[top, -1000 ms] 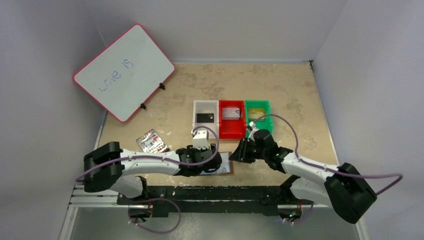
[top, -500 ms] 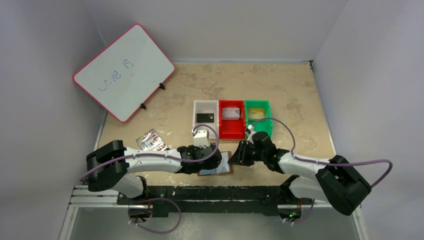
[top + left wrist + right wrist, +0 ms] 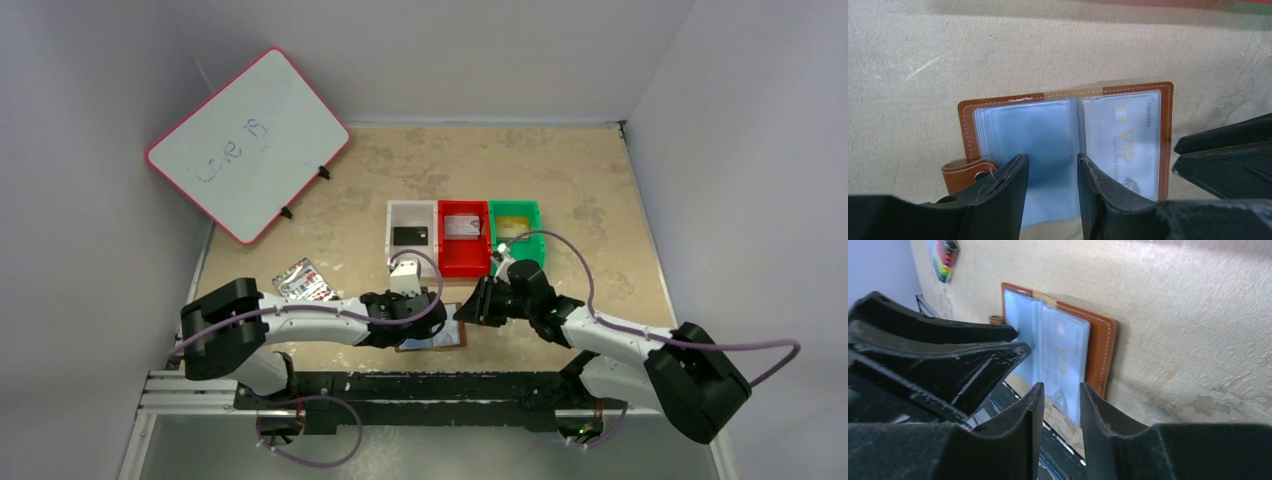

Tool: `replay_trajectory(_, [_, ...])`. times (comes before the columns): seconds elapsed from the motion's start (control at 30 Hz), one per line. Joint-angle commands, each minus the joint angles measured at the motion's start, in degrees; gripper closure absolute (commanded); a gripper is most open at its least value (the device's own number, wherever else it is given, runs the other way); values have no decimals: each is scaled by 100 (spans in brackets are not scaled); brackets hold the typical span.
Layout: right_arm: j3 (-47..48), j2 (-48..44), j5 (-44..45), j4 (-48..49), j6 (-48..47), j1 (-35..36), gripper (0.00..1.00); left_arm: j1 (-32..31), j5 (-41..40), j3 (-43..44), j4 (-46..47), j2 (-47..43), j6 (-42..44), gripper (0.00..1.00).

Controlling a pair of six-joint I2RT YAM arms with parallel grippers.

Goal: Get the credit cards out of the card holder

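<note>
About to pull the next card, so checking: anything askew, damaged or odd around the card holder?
Nothing looks damaged or spilled. The card holder lies open and flat. One pale card marked VIP sits in the sleeve on the right gripper side, not yet out.

The left end effector [image 3: 428,322] hides most of the card holder [image 3: 450,337] from above.

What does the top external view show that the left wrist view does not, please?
Only the top external view shows the whiteboard, the striped pack, and the black card, silvery card and gold card lying in the white bin, red bin and green bin. Only the left wrist view shows the snap tab and VIP lettering on a sleeved card. Both show the open card holder with the left gripper over it.
</note>
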Motion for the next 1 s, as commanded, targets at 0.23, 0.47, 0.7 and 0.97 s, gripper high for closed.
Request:
replay_trajectory(0.23, [41, 1068, -279, 722, -59, -3, 72, 12, 118, 48, -14, 262, 58, 63])
replay_trajectory(0.47, [56, 828, -321, 726, 11, 6, 89, 12, 146, 39, 33, 304, 98, 66])
replay_trajectory(0.7, [399, 371, -25, -169, -164, 6, 100, 12, 96, 42, 42, 229, 106, 67])
replay_trajectory(0.97, [358, 451, -188, 12, -151, 11, 100, 12, 66, 42, 104, 195, 69, 68])
